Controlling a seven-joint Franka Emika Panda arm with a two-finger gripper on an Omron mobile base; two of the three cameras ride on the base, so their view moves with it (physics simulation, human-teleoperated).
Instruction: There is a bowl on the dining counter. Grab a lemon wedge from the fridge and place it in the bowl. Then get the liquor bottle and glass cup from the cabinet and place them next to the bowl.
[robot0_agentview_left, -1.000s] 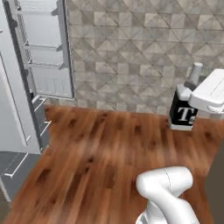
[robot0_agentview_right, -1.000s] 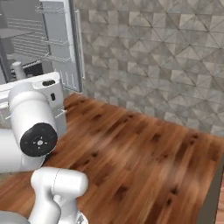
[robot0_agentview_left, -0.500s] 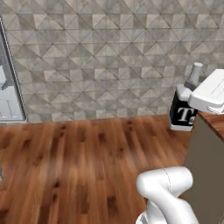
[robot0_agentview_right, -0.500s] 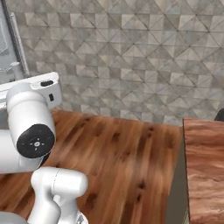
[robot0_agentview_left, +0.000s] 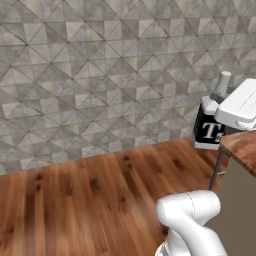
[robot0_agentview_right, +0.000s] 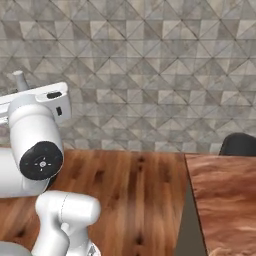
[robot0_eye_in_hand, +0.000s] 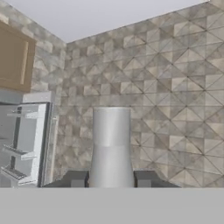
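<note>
Gripper (robot0_eye_in_hand: 111, 179) fingers clamp the neck of the liquor bottle (robot0_agentview_left: 211, 124), held upright above the wood floor (robot0_agentview_left: 90, 200), with the dining counter (robot0_agentview_right: 225, 195) at near right and the fridge (robot0_eye_in_hand: 22, 144) far left.

Liquor bottle (robot0_agentview_left: 209, 127) upright, held aloft beside the dining counter (robot0_agentview_right: 225, 195) corner

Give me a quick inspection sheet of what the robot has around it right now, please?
Surface: dining counter, reddish-brown wood-grain top, bare where seen.
Job's things: liquor bottle held upright in the gripper; fridge open, shelves showing; cabinet above the fridge.
Clutter: nothing seen.
Grippers: gripper shut on the bottle's neck.
Cables: nothing seen.
Surroundings: grey tiled wall, wood floor, dark chair back behind the counter.
</note>
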